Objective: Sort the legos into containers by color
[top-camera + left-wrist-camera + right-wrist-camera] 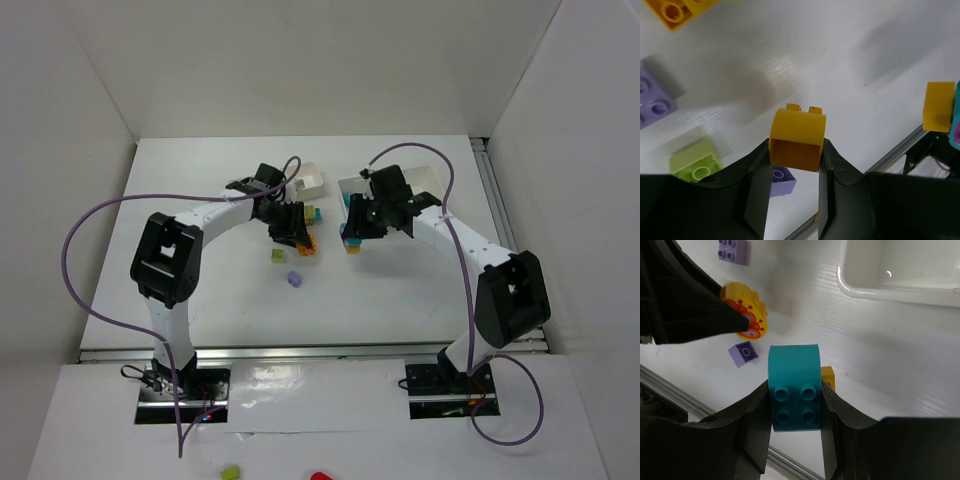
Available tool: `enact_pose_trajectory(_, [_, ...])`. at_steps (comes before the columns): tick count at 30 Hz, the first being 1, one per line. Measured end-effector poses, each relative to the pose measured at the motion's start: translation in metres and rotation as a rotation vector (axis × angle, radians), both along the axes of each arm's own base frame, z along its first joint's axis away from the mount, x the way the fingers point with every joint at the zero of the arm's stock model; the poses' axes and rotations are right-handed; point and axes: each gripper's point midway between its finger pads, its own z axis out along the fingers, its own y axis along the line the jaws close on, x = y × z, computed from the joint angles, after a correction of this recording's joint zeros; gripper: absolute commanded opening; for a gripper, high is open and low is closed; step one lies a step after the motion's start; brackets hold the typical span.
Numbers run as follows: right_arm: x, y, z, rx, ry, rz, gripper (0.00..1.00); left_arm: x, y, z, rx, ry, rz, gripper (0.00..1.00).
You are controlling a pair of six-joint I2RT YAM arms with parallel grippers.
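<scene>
Two legos are in grip, one per arm, and the rest lie loose. Item one is a yellow curved brick (pixel 797 127), studs turned away from the wrist camera. It is pinched at its flanks by the left gripper (pixel 796 145), whose jaws are drawn in to the brick's width, and it is raised off the table (pixel 390 300) near the middle. Item two is a teal curved brick (pixel 794 370), four studs facing the wrist camera. It is clamped at its sides by the right gripper (pixel 795 387), jaws narrowed onto it. A small yellow-orange brick (pixel 828 376) shows at its right edge; whether the two are joined cannot be told. The grippers face one another, and the held bricks hang near each other. Loose on the table by the left gripper are a lime green brick (pixel 694 161), an orange brick (pixel 675 10), a pale purple brick (pixel 732 251) and a smaller, darker purple brick (pixel 743 352), none touching another. A cluster of teal and yellow bricks (pixel 313 213) sits just in front of the left tray (pixel 318 181). The right tray (pixel 432 178) stands beside it; both white trays are toward the far side, behind the grippers. A silver rail (pixel 320 352) runs along the table's near edge.
</scene>
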Motion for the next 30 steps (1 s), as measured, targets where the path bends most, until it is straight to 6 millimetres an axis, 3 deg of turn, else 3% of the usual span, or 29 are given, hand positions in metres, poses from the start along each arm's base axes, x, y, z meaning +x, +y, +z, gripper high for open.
enact_pose_trajectory(1, [0.0, -0.001, 0.0, -0.002, -0.001, -0.002, 0.0, -0.004, -0.003, -0.004, 0.003, 0.009, -0.01, 0.0])
enact_pose_trajectory(2, [0.001, -0.001, 0.0, -0.004, -0.002, -0.004, 0.0, -0.005, -0.005, -0.006, 0.004, 0.012, -0.015, 0.06])
enact_pose_trajectory(3, [0.001, -0.001, 0.0, -0.005, -0.002, -0.005, 0.0, -0.005, -0.006, -0.007, 0.004, 0.011, -0.017, 0.32])
enact_pose_trajectory(8, [0.001, -0.001, 0.0, -0.006, -0.003, -0.007, 0.0, 0.0, -0.008, -0.015, 0.007, 0.013, -0.02, 0.79])
enact_pose_trajectory(9, [0.001, -0.001, 0.0, -0.006, -0.003, -0.007, 0.0, 0.001, -0.008, -0.017, 0.01, 0.018, -0.018, 0.84])
enact_pose_trajectory(10, [0.001, -0.001, 0.0, -0.006, -0.003, -0.006, 0.0, 0.0, -0.007, -0.018, 0.012, 0.02, -0.02, 0.98])
enact_pose_trajectory(14, [0.002, 0.0, 0.004, 0.014, -0.002, -0.001, 0.0, 0.004, -0.007, -0.006, 0.017, 0.01, -0.035, 0.99])
enact_pose_trajectory(17, [0.006, 0.003, 0.017, 0.068, -0.007, 0.021, 0.0, 0.012, -0.008, 0.02, -0.032, -0.044, -0.062, 0.83])
enact_pose_trajectory(21, [0.01, 0.012, 0.041, 0.207, -0.016, 0.082, 0.0, 0.012, 0.003, 0.084, -0.235, -0.146, -0.104, 0.88])
enact_pose_trajectory(25, [0.009, 0.025, 0.073, 0.397, -0.026, 0.172, 0.0, -0.002, 0.008, 0.142, -0.514, -0.249, -0.194, 0.94])
enact_pose_trajectory(30, [-0.002, 0.047, 0.118, 0.606, -0.064, 0.325, 0.0, -0.039, -0.017, 0.148, -0.693, -0.19, -0.347, 0.91])
